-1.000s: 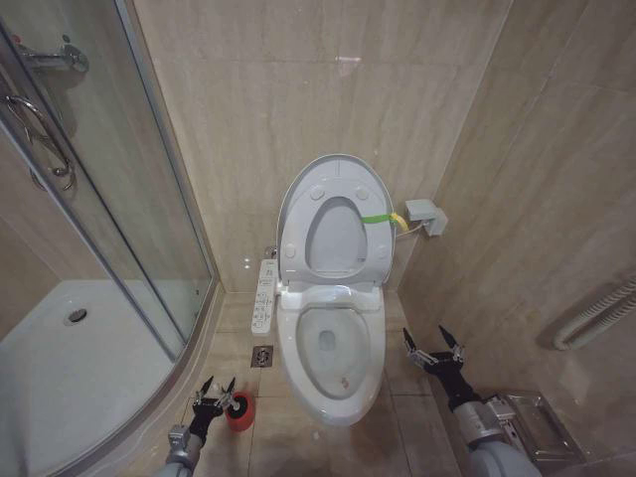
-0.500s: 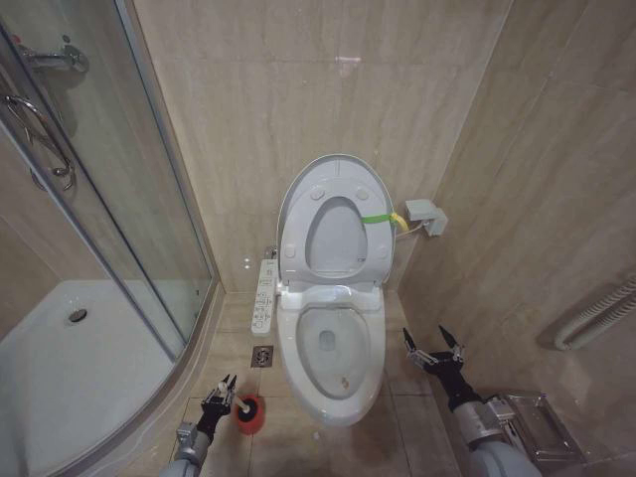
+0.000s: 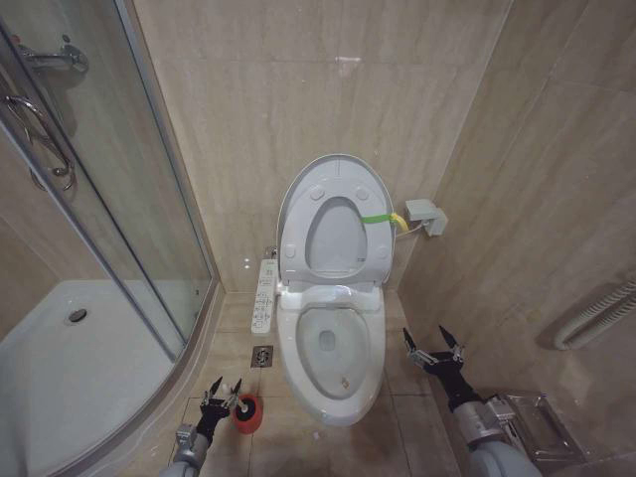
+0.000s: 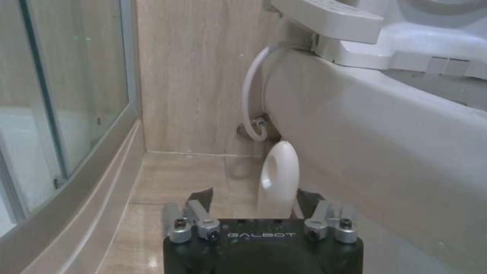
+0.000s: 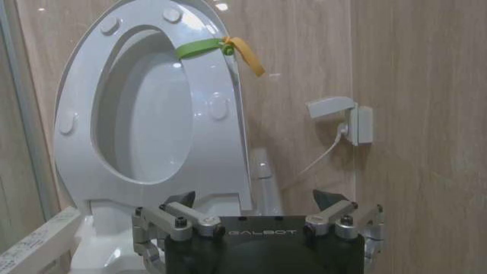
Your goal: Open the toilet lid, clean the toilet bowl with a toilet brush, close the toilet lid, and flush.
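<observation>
White ceramic toilet bowl (image 3: 331, 360) before us, toilet lid (image 3: 333, 224) already raised against wall. Our right tool (image 3: 434, 350) parked beside bowl, spread, empty. Our left tool (image 3: 219, 397) low at red holder (image 3: 246, 414), fingers spread either side of toilet brush (image 4: 279, 178) handle, not clenched. Risk: off-centre close tips holder, knocks handle aside.
</observation>
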